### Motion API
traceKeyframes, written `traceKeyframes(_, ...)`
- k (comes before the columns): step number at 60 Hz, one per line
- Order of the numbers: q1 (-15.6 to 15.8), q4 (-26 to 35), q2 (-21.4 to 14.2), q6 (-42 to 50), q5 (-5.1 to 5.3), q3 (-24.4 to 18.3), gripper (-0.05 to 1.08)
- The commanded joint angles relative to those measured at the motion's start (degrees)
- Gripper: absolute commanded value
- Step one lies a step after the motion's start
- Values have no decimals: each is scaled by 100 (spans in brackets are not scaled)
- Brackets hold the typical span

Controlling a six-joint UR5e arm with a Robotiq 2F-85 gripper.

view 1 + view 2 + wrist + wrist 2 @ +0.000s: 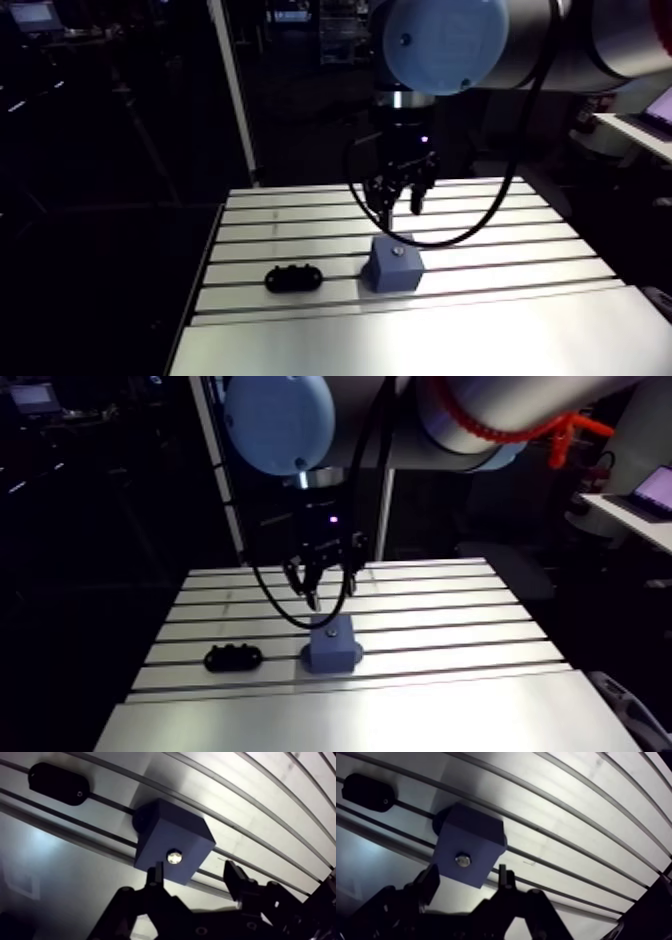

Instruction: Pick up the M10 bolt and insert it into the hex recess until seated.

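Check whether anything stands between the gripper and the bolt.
Nothing visible does. The bolt sits in the top of the blue block, and the open gripper hangs above it with only air between. The black part lies apart from the block on the table.

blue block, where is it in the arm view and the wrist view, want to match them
Arm view: blue block just under the gripper.
Wrist view: blue block ahead of the gripper, a bolt head in its top.
Shared landmark: the black oval piece beside the block, apart from it.
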Motion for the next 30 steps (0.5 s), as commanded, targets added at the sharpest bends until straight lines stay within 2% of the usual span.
traceKeyframes(1,0,-112,-21,466,2,25,103)
traceKeyframes(9,-17,-196,-29,684,28,68,107)
traceKeyframes(30,-23,-185,-160,1769,20,122,108)
